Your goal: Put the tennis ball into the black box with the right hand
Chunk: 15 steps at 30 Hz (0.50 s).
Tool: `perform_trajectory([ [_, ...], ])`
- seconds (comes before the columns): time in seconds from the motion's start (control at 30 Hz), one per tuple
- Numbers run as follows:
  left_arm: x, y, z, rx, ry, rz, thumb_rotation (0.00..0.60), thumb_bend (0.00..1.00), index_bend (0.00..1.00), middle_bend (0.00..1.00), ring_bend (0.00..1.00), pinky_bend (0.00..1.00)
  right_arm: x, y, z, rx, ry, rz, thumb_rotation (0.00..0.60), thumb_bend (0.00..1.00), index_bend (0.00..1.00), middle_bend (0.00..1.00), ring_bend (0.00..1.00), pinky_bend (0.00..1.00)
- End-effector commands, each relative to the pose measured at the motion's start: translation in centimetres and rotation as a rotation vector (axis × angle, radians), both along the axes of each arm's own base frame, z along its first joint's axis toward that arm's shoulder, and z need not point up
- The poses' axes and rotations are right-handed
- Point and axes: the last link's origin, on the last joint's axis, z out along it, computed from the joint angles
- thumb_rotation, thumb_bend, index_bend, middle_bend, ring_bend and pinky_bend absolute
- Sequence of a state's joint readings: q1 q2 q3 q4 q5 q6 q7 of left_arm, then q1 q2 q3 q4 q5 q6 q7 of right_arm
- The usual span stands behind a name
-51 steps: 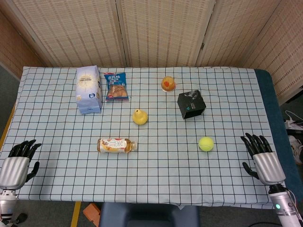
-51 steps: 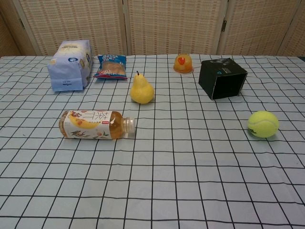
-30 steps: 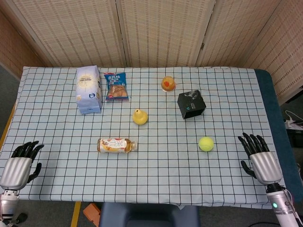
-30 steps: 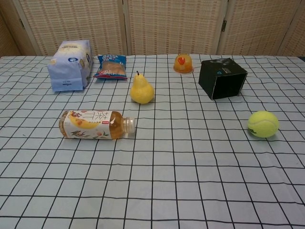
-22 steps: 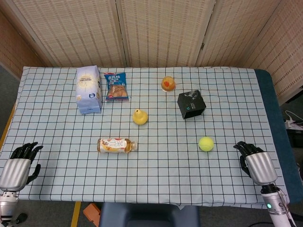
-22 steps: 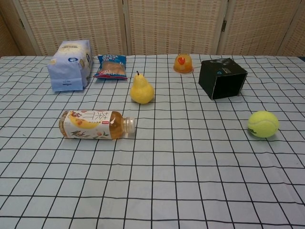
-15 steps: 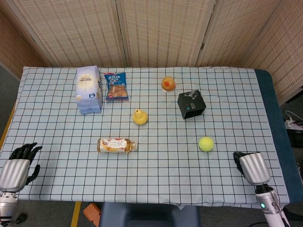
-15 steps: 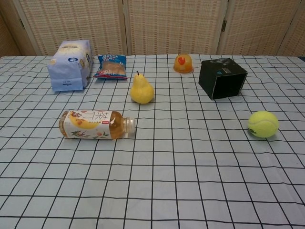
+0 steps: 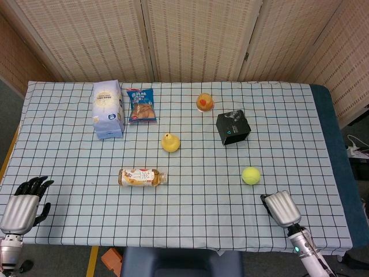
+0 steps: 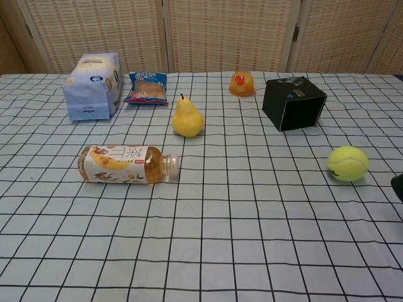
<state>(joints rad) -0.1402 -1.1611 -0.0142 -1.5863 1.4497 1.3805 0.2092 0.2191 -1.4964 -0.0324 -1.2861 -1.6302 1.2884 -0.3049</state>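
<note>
The yellow-green tennis ball (image 9: 251, 175) (image 10: 347, 163) lies on the checked cloth at the right. Behind it, slightly left, the black box (image 9: 233, 128) (image 10: 294, 102) stands on the cloth. My right hand (image 9: 281, 209) hovers near the front edge, just right of and in front of the ball, not touching it. Its silver back faces up, a dark thumb sticks out to the left, and it holds nothing. In the chest view only a dark tip of the right hand (image 10: 398, 187) shows at the right edge. My left hand (image 9: 23, 202) hovers at the front left corner, fingers spread and empty.
A tea bottle (image 9: 142, 177) lies on its side at centre left. A yellow pear (image 9: 170, 142) stands mid-table. A blue-white bag (image 9: 108, 108), a snack packet (image 9: 141, 105) and an orange jelly cup (image 9: 204, 102) sit along the back. A folding screen stands behind the table.
My right hand has moved left along the front edge toward the ball and tipped over, so its fingers no longer show. The ball, box and left hand have stayed put.
</note>
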Motion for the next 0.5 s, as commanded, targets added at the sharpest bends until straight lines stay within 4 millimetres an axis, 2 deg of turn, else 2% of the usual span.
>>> perform_trajectory([
  [0.03,0.0,0.0,-0.1,-0.004,0.002,0.002,0.600,0.46,0.21,0.13,0.10,0.18,0.0,-0.6,-0.6,0.001,-0.002,-0.001,0.600,0.97,1.00,0.92,0.96,1.00],
  [0.5,0.0,0.0,-0.4,-0.021,0.009,0.007,0.600,0.46,0.21,0.14,0.10,0.18,0.1,-3.9,-4.0,0.009,-0.030,-0.007,0.600,0.97,1.00,0.92,0.96,1.00],
])
